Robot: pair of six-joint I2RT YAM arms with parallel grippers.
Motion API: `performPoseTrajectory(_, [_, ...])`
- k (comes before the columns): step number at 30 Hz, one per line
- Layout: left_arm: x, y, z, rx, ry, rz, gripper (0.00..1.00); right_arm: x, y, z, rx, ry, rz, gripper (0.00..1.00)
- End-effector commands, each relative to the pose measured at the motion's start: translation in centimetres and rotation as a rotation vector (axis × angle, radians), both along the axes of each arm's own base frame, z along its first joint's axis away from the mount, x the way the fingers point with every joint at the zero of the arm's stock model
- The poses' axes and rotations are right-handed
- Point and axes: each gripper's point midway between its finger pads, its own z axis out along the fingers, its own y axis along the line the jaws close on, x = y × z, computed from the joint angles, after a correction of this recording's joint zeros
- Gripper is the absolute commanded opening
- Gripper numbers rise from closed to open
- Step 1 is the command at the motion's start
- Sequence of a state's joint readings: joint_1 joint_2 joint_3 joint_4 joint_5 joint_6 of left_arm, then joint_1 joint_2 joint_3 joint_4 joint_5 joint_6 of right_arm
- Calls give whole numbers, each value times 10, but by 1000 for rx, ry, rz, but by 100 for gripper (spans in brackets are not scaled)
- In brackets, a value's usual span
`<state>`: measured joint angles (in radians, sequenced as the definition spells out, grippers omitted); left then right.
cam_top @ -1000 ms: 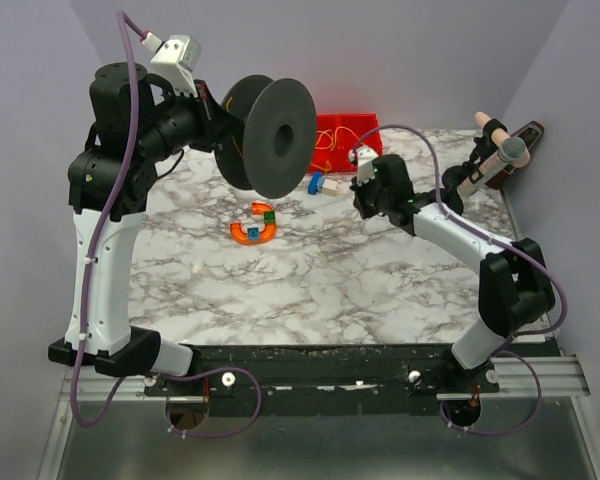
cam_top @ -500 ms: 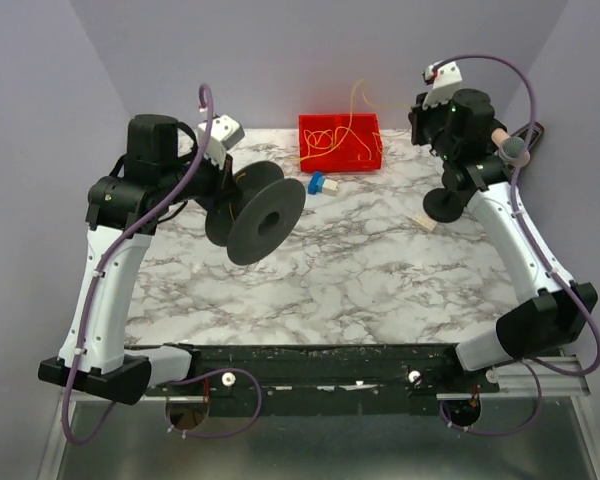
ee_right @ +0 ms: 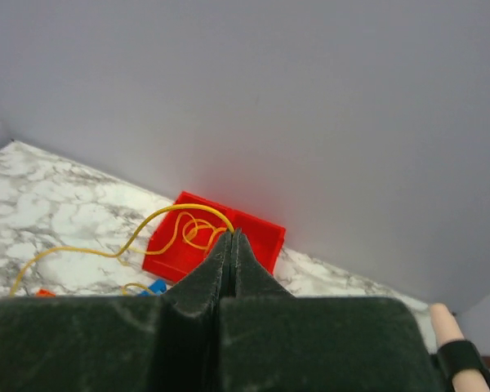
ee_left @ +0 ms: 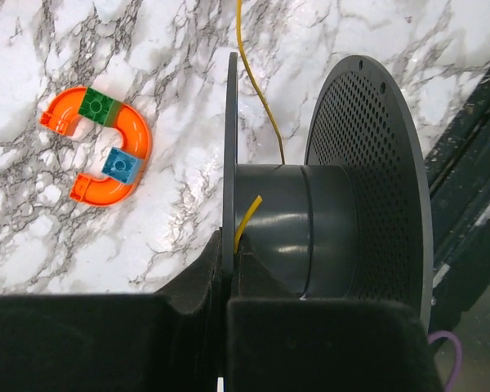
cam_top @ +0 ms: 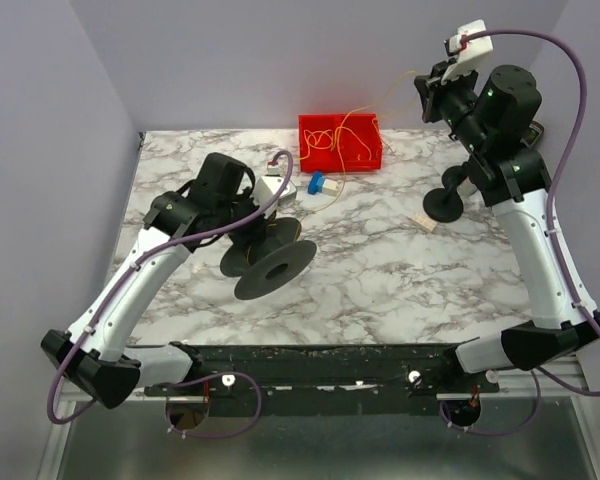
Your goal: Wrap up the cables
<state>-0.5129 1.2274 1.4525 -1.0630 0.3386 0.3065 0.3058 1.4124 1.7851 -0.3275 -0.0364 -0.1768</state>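
Note:
A thin yellow cable (cam_top: 352, 112) loops out of the red bin (cam_top: 365, 155) and rises to my right gripper (cam_top: 427, 95), held high near the back wall. In the right wrist view that gripper (ee_right: 231, 234) is shut on the cable (ee_right: 147, 233) above the red bin (ee_right: 261, 233). My left gripper (ee_left: 229, 249) is shut on the thin flange of a black spool (ee_left: 310, 220), which hangs low over the table's left middle (cam_top: 270, 262). One cable strand (ee_left: 257, 82) runs down to the spool's hub, and a short yellow end (ee_left: 247, 216) sticks out by the fingertips.
An orange curved toy piece (ee_left: 106, 147) with green and blue blocks lies on the marble table (cam_top: 380, 280) beside the spool. A small blue object (cam_top: 320, 183) sits in front of the bin. A black stand (cam_top: 445, 205) and a small beige piece (cam_top: 423, 222) are at right.
My left arm has brought the spool down and towards the table's middle. My right arm has risen up and back to the right, drawing the cable out of the bin.

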Motion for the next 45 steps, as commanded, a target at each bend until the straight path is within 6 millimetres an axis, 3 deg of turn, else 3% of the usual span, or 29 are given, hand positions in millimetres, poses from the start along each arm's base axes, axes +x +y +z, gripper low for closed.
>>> performPoseTrajectory(1, [36,-7,-7,62,-110,63,0,-23,26,40,-17,-50,84,1])
performPoseTrajectory(6, [66,-19,-17,87,-129,150,0,-46,60,69,-10,-95,172,1])
performPoseTrajectory(11, [102,-36,-18,22,-125,300,0,-75,121,66,-3,-89,323,1])
performPoseTrajectory(14, [126,-38,-16,-13,-141,421,0,-96,145,71,14,-104,396,1])
performPoseTrajectory(19, [159,-36,-6,-103,-137,572,0,-135,162,86,54,-136,496,1])
performPoseTrajectory(22, [176,-32,1,-167,-119,640,0,-151,170,83,67,-125,547,1])
performPoseTrajectory(30, [207,-16,-5,-235,-64,746,0,-194,182,81,124,-104,695,1])
performPoseTrajectory(37, [238,6,23,-314,-139,838,0,-231,218,44,133,14,902,1])
performPoseTrajectory(45, [277,28,77,-418,-256,917,0,-277,256,-7,73,166,1137,1])
